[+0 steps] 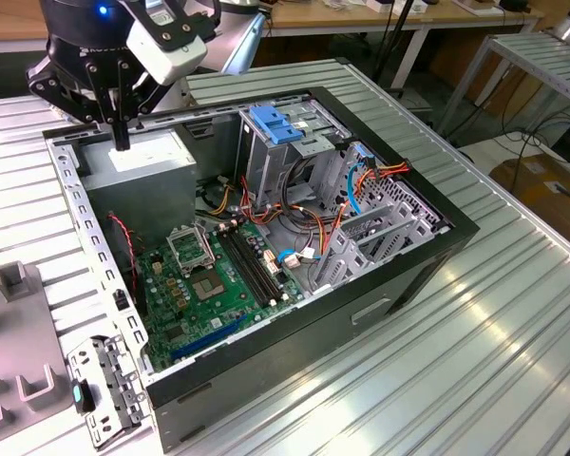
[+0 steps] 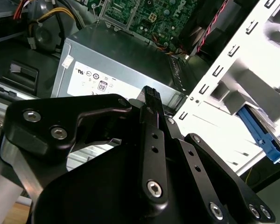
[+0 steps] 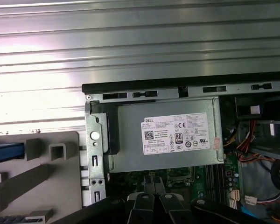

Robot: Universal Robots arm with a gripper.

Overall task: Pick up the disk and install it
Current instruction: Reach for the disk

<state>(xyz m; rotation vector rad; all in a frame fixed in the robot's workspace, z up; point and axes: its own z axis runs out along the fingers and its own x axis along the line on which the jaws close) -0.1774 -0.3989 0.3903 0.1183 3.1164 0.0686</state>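
Both fingers of the gripper (image 1: 121, 141) are touching, holding nothing, over the power supply (image 1: 142, 157) at the exterior view's eleven o'clock; the disk (image 3: 5, 152) is resting in the grey holder (image 1: 19, 313) at eight o'clock.

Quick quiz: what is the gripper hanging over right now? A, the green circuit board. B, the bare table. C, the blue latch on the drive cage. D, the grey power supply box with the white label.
D: in the exterior view the gripper hangs just above the grey power supply box in a corner of the open computer case, and the first wrist view looks down on its white label.
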